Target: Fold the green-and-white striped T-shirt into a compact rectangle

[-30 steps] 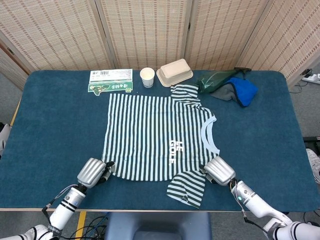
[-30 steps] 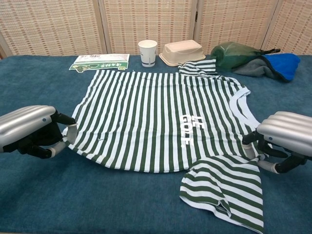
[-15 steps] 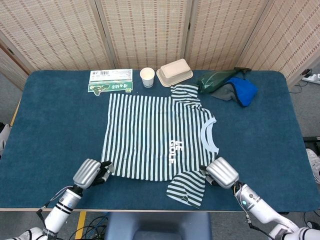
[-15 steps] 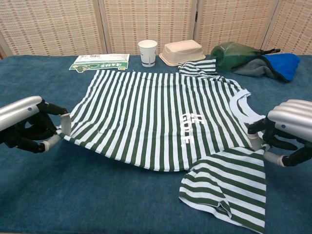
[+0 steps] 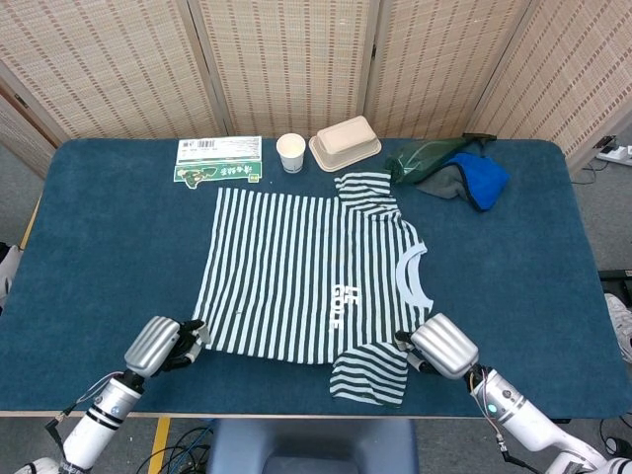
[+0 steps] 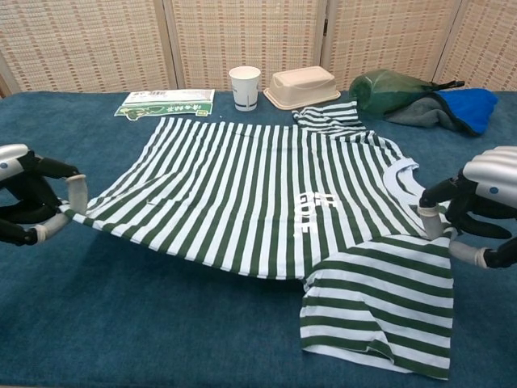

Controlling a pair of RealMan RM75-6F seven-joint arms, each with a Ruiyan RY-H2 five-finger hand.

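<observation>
The green-and-white striped T-shirt (image 5: 306, 267) (image 6: 258, 194) lies spread on the blue table, neck to the right, one sleeve at the far side and the other folded at the near edge. My left hand (image 5: 158, 344) (image 6: 28, 202) pinches the shirt's near bottom corner. At the shoulder beside the near sleeve (image 6: 380, 307), my right hand (image 5: 442, 346) (image 6: 481, 206) pinches the fabric. The near edge of the shirt is lifted slightly off the table between the two hands.
At the far side stand a green printed packet (image 5: 219, 160), a paper cup (image 5: 290, 152) and a beige takeaway box (image 5: 346, 142). A green bag (image 5: 430, 156) and a grey and blue cloth (image 5: 474, 180) lie at the back right. The table's near edge (image 5: 296, 413) is close.
Both hands have risen, lifting the shirt's near edge with them. The left hand also moved further left, stretching the hem.
</observation>
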